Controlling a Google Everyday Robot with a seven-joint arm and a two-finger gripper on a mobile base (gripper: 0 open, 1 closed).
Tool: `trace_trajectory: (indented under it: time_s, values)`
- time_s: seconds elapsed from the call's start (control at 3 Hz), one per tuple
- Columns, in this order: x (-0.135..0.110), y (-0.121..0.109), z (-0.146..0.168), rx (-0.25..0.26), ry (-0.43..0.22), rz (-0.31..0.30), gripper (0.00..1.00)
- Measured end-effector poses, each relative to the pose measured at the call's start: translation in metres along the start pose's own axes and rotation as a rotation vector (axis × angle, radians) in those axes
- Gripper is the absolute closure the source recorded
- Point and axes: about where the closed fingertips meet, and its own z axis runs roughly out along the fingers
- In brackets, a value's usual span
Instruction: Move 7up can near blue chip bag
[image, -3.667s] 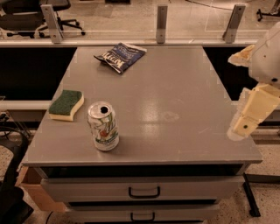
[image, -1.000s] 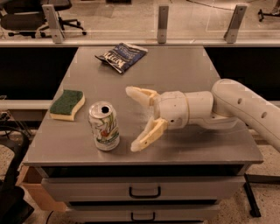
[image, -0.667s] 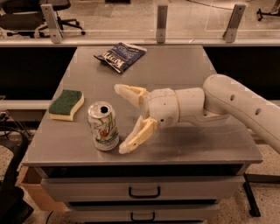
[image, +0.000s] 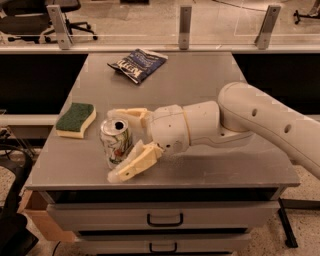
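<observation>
Upright 7up can (image: 116, 142) between claw (image: 113, 145) fingers

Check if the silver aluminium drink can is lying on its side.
No: the can stands upright on the grey table, between the open fingers of the tool.

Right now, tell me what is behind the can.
One finger of the open gripper straddling the can; farther back, the chip bag. The finger's lower part is covered.

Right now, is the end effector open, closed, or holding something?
End effector: open, with one finger behind and one in front of the 7up can on the table, not closed on it yet.
</observation>
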Motion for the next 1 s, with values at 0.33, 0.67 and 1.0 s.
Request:
trace_trajectory:
  time_s: [0.33, 0.67, 1.0]
  values:
    - [0.0033, 0.0048, 0.0202, -0.062, 0.023, 0.026, 0.41]
    - [0.0021, 0.006, 0.0232, -0.068, 0.023, 0.025, 0.64]
    - [0.0009, 0.0071, 0.0253, -0.073, 0.024, 0.023, 0.89]
